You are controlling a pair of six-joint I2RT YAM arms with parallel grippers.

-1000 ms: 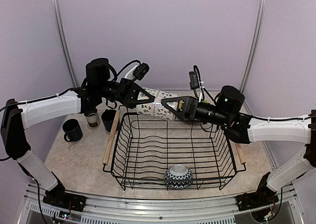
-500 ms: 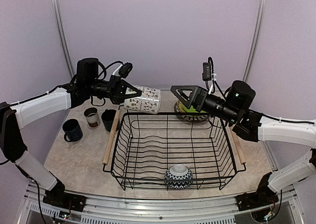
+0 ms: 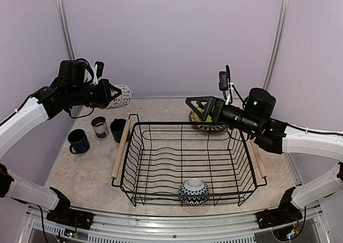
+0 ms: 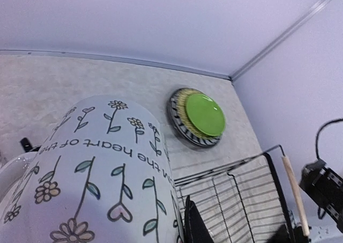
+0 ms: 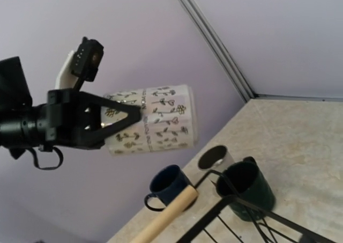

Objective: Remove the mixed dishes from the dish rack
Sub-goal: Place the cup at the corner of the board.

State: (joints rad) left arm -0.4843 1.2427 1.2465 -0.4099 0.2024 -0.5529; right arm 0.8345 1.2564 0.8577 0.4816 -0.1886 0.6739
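My left gripper (image 3: 109, 93) is shut on a white patterned cup (image 3: 121, 96) and holds it on its side in the air, above the far left of the table. The cup fills the left wrist view (image 4: 96, 168) and shows in the right wrist view (image 5: 155, 125). My right gripper (image 3: 196, 105) is open and empty above the far right corner of the dish rack (image 3: 128, 170). A blue-white patterned bowl (image 3: 194, 191) sits upside down at the rack's near edge. The lime-green plate (image 4: 204, 114) tops a stack of plates behind the rack.
Left of the rack stand a dark blue mug (image 3: 79, 141), a small cup (image 3: 99, 127) and a teal mug (image 3: 118, 130). They also show in the right wrist view, next to the rack's wooden handle (image 5: 166, 216). The plate stack (image 3: 210, 126) is partly hidden by my right gripper.
My right gripper let go of the white patterned cup and drew back to the right. My left arm carried the cup left, from over the rack's far edge to above the mugs.
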